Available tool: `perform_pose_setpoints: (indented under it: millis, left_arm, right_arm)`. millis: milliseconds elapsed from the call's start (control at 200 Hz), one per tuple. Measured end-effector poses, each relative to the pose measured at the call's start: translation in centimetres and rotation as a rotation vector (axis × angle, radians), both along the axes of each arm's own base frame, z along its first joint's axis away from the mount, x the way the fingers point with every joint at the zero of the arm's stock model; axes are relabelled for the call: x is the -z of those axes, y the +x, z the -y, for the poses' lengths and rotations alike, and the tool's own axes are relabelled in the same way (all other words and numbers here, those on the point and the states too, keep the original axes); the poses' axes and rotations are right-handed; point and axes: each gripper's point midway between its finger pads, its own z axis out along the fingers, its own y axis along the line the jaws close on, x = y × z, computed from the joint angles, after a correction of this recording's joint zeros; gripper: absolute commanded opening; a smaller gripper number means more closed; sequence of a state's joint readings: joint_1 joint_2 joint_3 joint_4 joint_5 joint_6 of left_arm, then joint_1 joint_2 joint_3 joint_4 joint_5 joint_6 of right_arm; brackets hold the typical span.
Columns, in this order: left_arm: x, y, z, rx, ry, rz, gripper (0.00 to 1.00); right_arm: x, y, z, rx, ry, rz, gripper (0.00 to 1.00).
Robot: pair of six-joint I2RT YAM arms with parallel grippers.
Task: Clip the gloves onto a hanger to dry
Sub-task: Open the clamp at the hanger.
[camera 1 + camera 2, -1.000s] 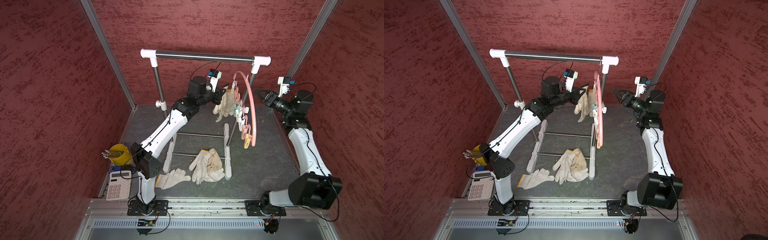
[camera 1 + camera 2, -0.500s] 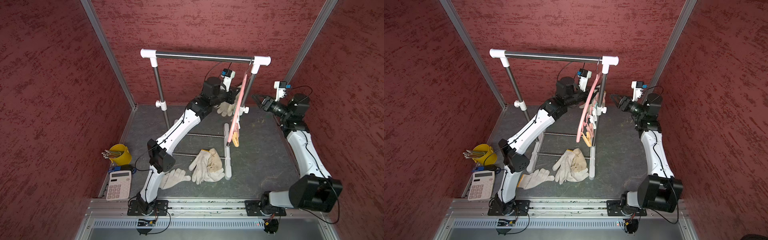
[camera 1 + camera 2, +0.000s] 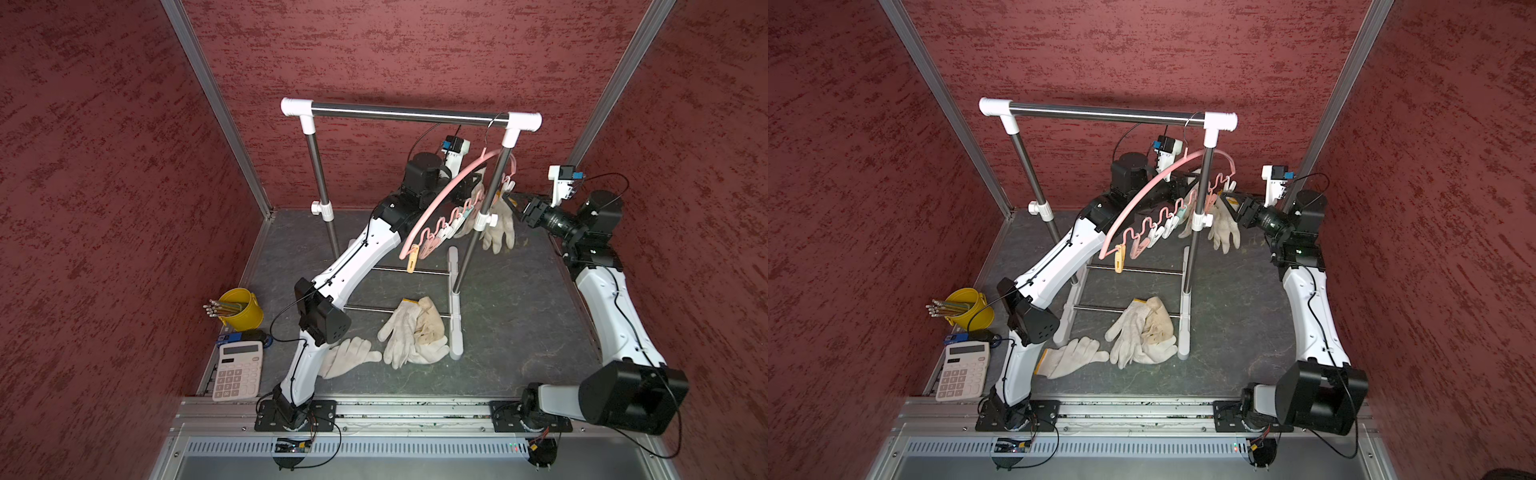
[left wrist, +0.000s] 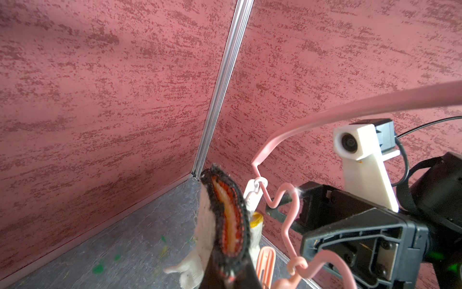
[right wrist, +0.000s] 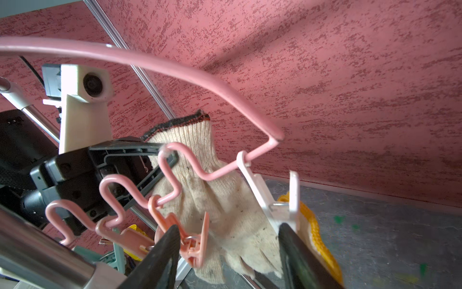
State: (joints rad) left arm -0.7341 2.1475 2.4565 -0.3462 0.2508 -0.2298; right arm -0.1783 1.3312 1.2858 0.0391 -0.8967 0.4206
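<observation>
The pink hanger (image 3: pixel 440 195) hangs by its wire hook from the rack's top bar, tilted, with its clips dangling in a row. My left gripper (image 4: pixel 225 272) is shut on an off-white glove (image 5: pixel 200 185) with a dark cuff, holding it up behind the hanger's right end. A white clip (image 5: pixel 282 200) at that end grips another glove by its yellow cuff (image 5: pixel 312 232). My right gripper (image 5: pixel 225 252) is open, its fingers either side of the held glove's fingertips, with a salmon clip (image 5: pixel 192 240) just inside one finger. More gloves (image 3: pixel 415 332) lie on the floor.
The steel rack (image 3: pixel 407 112) with white joints stands mid-floor; its right post (image 3: pixel 478 232) crosses in front of the hanging gloves. One glove (image 3: pixel 349 357) lies partly under my left arm. A yellow cup of pencils (image 3: pixel 241 309) and a calculator (image 3: pixel 239 370) sit front left.
My left arm has carried the glove to the right, up to the rack's right post. The hanger has swung round, so its long side now faces the front. The right gripper has barely moved.
</observation>
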Motion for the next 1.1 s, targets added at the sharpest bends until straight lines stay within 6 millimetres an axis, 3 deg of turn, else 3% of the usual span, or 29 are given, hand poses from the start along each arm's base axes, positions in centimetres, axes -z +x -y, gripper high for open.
perform_pose_setpoints:
  millis: [531,892,1102]
  left_arm:
    - [-0.2,0.1,0.9,0.012,-0.018,0.006,0.0]
    - [-0.2,-0.5,1.6,0.026,-0.018,0.008,0.0]
    - [-0.2,-0.5,1.6,0.026,-0.016,0.011,0.0]
  right_arm:
    - [1.1,0.0,-2.5,-0.076,-0.004,-0.011,0.67]
    - [2.7,1.4,-4.1,-0.126,0.006,-0.042,0.69]
    - [2.3,2.2,-4.8,-0.149,0.017,-0.032,0.7]
